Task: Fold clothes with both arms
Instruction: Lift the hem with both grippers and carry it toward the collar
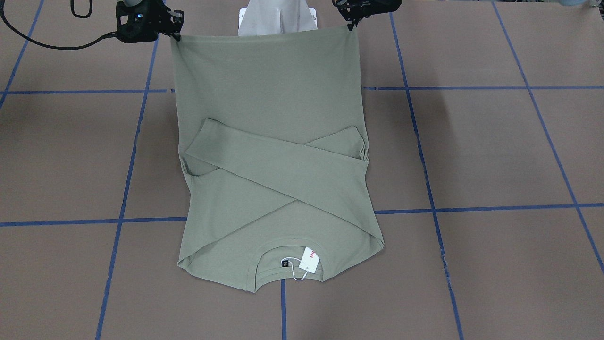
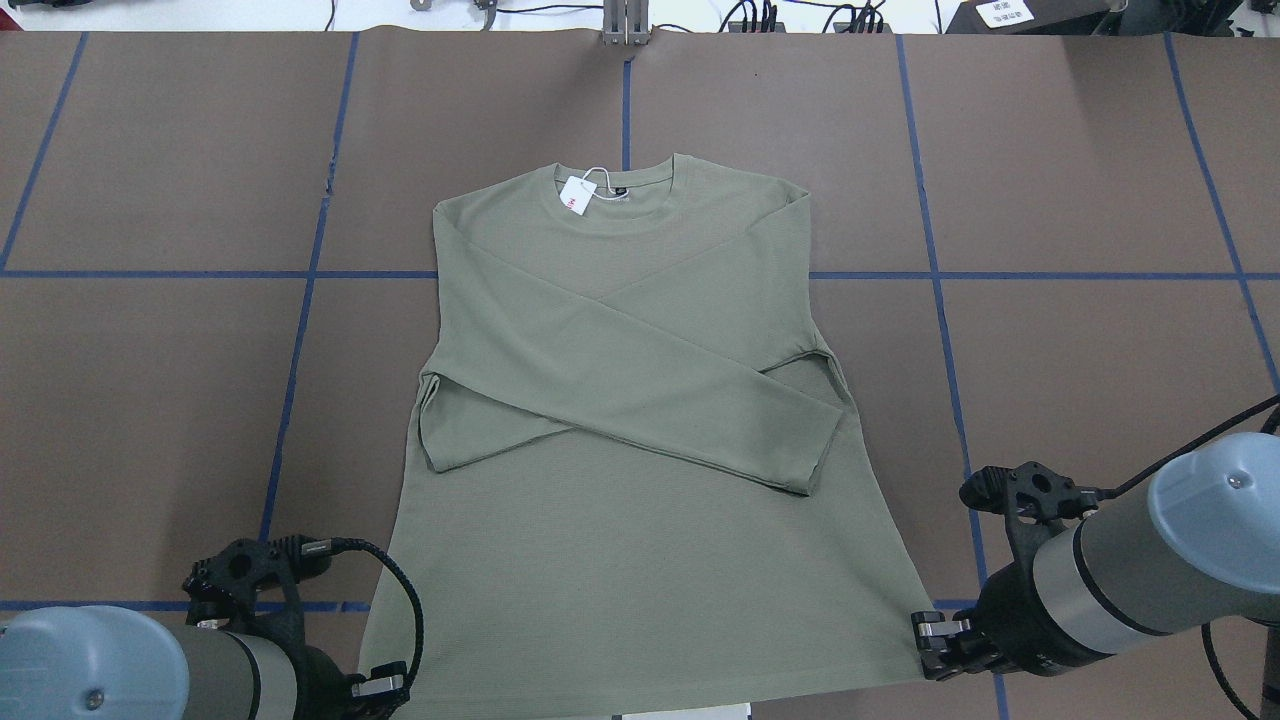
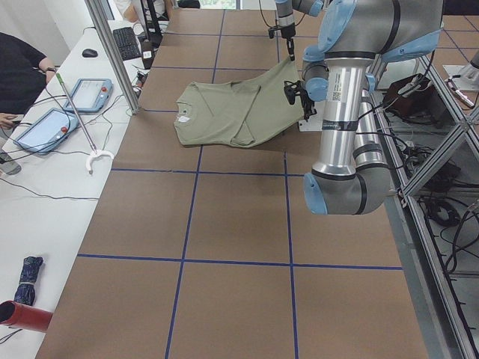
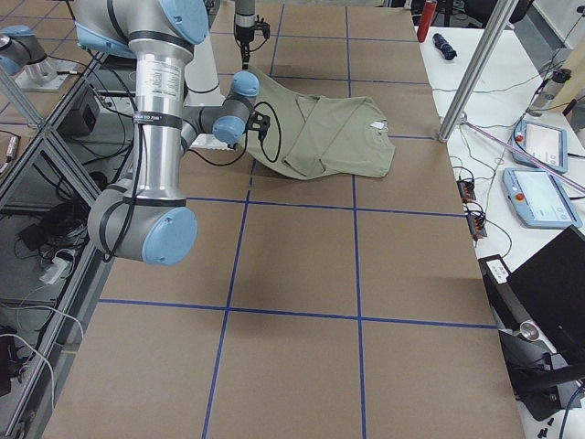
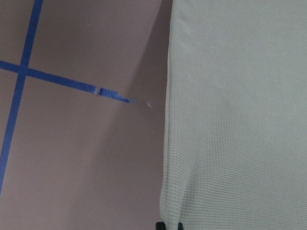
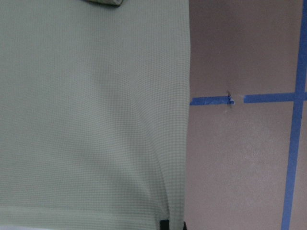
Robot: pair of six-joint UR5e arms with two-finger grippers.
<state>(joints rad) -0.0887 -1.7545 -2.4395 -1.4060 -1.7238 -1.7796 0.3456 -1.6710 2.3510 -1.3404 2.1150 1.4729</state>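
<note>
Nearest the robot, the left arm and the right arm each reach in to one corner of the hem of the shirt. Both pairs of jaws are clenched on the fabric, the left at its own corner and the right at the other. In each wrist view the black tips sit right at the side edge of the cloth. The hem is drawn straight between the two grips. The side views show this end raised off the worktop, with a shadow beneath it, just past the white pedestal base.

The shirt is a sage-green long-sleeved knit. The wrist views show a fine waffle texture, and the body looks smooth with only faint ripples near the gripped corners. It lies in the middle of the brown worktop, across the blue tape lines, and widens towards the hem.

Farther out, the two sleeves are folded in across the chest and cross each other. The upper sleeve runs from the shoulder on the robot's left down to a cuff near the opposite side edge. The lower sleeve passes under it and ends at a cuff by the left side edge.

At the far end the shoulders and the round ribbed collar lie flat on the worktop. A white hang tag with red lettering rests at the neck on a thin white loop, beside a small dark label.
</note>
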